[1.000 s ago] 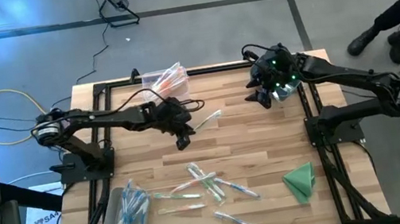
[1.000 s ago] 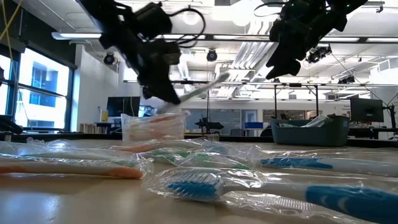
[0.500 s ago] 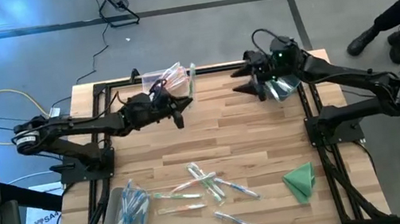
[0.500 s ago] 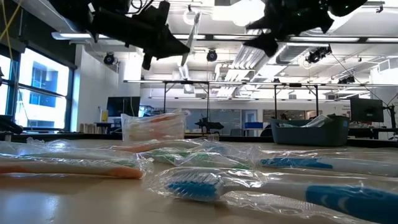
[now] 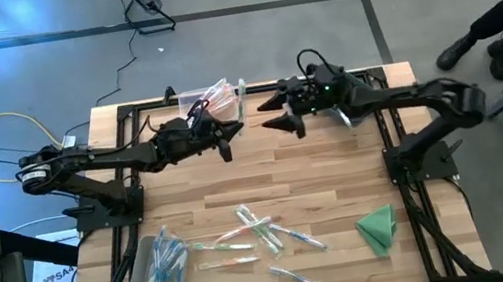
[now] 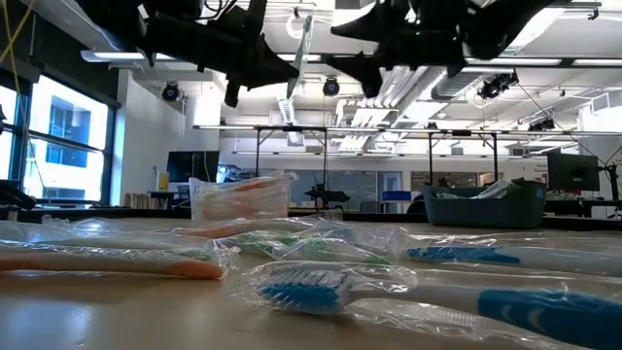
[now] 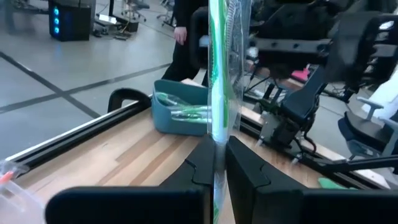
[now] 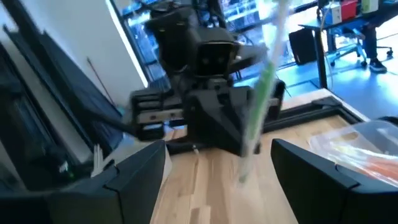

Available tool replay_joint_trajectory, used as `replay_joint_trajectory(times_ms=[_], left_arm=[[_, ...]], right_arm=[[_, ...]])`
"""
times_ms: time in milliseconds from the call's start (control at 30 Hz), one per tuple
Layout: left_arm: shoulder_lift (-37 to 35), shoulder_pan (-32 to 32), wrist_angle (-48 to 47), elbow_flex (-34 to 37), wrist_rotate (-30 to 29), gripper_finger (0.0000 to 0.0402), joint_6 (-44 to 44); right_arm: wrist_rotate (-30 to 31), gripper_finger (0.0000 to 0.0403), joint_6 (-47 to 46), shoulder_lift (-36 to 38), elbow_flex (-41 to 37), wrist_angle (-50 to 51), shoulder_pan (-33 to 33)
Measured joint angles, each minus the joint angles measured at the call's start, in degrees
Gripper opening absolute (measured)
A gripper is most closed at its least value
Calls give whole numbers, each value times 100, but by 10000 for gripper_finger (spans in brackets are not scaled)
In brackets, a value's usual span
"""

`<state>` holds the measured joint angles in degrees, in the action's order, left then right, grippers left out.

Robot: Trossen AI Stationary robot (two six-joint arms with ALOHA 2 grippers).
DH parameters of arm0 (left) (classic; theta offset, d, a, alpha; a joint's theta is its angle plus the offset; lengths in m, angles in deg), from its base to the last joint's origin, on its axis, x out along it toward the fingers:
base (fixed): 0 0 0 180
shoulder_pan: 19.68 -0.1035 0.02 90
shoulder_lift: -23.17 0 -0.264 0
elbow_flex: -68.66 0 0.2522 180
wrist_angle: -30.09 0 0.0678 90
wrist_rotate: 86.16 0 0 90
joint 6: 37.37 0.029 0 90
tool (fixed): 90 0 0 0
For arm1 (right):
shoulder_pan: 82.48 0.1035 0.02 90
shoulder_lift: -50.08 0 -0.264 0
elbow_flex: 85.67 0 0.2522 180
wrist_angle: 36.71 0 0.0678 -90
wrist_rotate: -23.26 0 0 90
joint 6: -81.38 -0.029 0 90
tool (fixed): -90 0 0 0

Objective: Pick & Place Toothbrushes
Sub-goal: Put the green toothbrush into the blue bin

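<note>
Loose toothbrushes (image 5: 266,235) between left bin (image 5: 156,270), right cloth (image 5: 378,226).

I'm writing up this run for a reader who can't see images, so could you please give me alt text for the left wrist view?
The left gripper is shut on a wrapped green toothbrush, held upright above the wooden table. Behind it, a teal bin with more green toothbrushes sits near the table's edge, and the right arm reaches in beyond.

Bright overhead strip lighting; right wrist view blurred, perhaps motion.
</note>
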<state>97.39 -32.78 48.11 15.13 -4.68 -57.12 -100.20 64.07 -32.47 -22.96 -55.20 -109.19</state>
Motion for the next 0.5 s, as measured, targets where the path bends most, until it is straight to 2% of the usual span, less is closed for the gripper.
replay_joint_trajectory(times_ms=[133, 233, 500], left_arm=[[0, 0, -23, -2, 40, 12, -6], [0, 5, -25, -2, 47, 12, -6], [0, 44, -180, -3, 66, 12, -5]], right_arm=[[66, 285, -433, -544, 3, -771, 92], [49, 285, -493, -853, 213, -869, 186], [239, 277, -11, -1224, 859, -923, 313]])
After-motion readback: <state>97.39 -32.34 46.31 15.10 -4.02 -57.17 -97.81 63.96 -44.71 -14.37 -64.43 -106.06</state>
